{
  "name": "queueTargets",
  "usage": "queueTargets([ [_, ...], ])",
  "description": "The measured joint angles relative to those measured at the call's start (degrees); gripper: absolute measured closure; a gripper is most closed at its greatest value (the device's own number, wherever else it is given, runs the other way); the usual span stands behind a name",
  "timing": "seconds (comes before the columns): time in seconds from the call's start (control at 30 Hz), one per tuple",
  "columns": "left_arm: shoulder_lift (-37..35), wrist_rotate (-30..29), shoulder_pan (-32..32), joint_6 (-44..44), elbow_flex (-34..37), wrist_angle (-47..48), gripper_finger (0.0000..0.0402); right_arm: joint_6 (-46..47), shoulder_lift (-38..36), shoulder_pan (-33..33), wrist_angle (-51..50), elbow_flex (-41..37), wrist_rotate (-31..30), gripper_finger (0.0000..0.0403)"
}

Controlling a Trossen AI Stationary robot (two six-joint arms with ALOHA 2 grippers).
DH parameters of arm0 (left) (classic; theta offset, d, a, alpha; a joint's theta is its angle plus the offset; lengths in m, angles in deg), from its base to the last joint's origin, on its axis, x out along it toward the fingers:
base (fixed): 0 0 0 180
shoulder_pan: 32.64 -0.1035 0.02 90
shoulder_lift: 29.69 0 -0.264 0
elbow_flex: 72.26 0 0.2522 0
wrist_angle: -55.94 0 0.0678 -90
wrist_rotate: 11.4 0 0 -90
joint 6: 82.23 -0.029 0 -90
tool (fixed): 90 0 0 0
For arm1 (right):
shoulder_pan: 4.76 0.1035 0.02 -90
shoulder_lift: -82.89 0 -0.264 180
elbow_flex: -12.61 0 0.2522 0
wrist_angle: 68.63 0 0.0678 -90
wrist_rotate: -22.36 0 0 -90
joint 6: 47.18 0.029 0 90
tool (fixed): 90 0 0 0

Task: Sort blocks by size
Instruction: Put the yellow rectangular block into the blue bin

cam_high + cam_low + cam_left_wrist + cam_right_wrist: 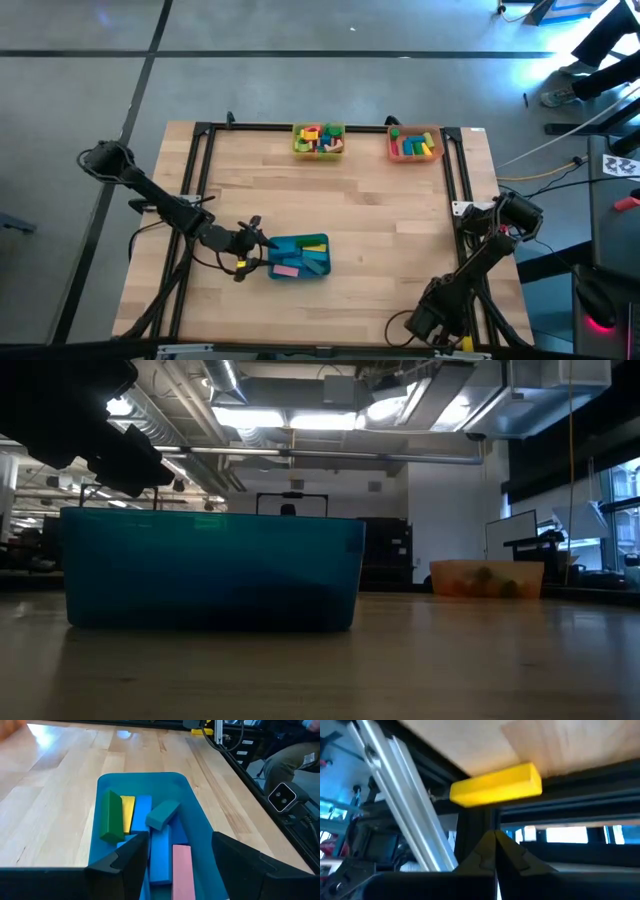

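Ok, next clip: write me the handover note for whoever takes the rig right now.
Left gripper: open, empty, over the near end of the teal tray.
Right gripper: shut, empty, parked at the table's right edge.
Blocks: long bars (green, yellow, blue, pink) lie in the teal tray; mixed pieces fill the yellow tray and orange tray at the far edge.
Done: no loose blocks show on the table except a yellow one by the right gripper.
Left: check sorting, retract the left arm.

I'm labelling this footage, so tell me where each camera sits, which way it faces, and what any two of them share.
High: overhead, looking down; both arms, left gripper open at the teal tray.
Low: at tabletop height, facing the teal tray's wall; left arm above.
Left wrist: looks past open fingers into the tray at the blocks.
Right wrist: shut right gripper facing the table edge.
High, low and left wrist share the teal tray.
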Motion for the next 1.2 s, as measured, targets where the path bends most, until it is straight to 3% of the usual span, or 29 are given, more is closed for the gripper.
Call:
queueTargets([
  [0.1, -0.02, 0.02, 0.0, 0.0, 0.0, 0.05, 0.0199, 0.91, 0.69, -0.02, 0.1, 0.04, -2.24, 0.0402],
  [0.47, 0.0, 0.0, 0.0, 0.0, 0.0, 0.81, 0.0199, 2.7, 8.24, 3.65, 1.77, 0.15, 1.41, 0.0402],
  [0.63, 0.0, -0.53, 0.0, 0.0, 0.0, 0.76, 0.0199, 3.74, 8.03, 3.49, 2.1, 0.19, -0.4, 0.0402],
  [1.1, 0.0, -1.53, -0.02, 0.17, 0.02, 0.77, 0.0199, -3.65, 5.45, -7.22, -8.93, 0.15, -10.08, 0.0402],
  [1.2, 0.0, -1.53, -0.02, 0.17, 0.02, 0.74, 0.0199, -5.03, 3.91, -10.42, -11.34, 0.15, -14.84, 0.0402],
])
